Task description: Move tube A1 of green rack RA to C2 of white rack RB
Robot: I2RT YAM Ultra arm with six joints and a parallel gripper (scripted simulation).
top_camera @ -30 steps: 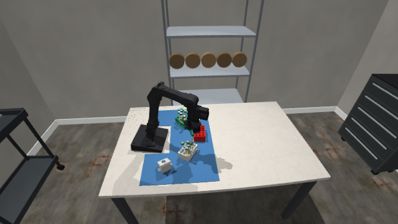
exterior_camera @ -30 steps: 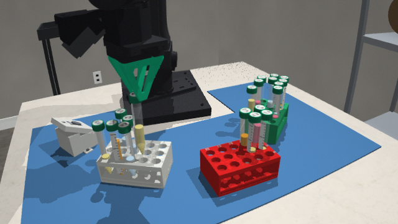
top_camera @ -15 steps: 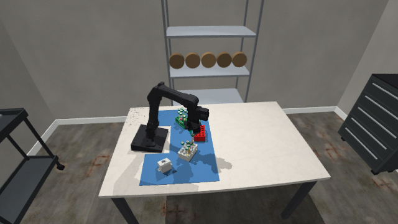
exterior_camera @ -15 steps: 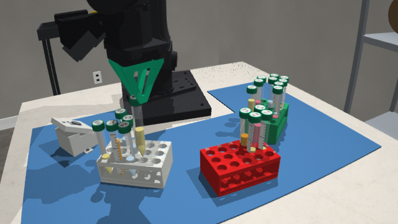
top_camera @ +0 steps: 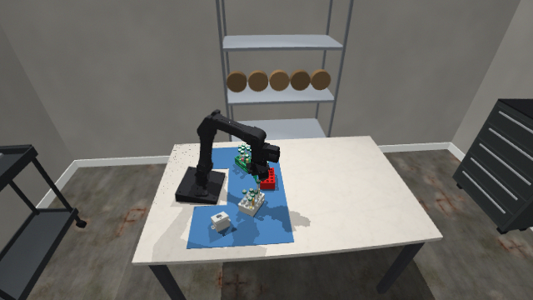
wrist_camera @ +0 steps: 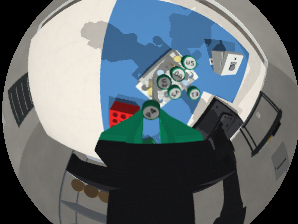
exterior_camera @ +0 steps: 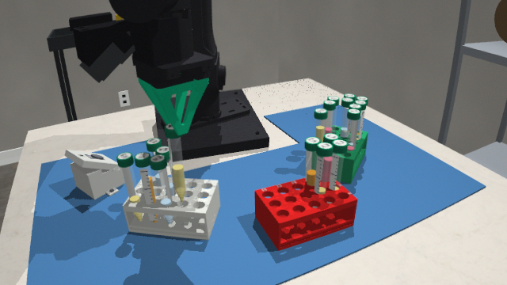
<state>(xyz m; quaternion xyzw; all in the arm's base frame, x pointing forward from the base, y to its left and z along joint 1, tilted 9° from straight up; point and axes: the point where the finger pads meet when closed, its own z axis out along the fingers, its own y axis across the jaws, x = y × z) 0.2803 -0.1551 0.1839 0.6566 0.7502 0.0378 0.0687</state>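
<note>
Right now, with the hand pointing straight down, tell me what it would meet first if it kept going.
The hand, shut on a tube, hangs over the white rack. Going straight down, the tube's yellow tip would probably enter an open well near the standing tubes; depth is unclear, so it might catch the rack's top instead.

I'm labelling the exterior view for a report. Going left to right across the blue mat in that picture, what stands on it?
White button box → white rack, with the gripper holding a tube above it → red rack → green rack.
</note>
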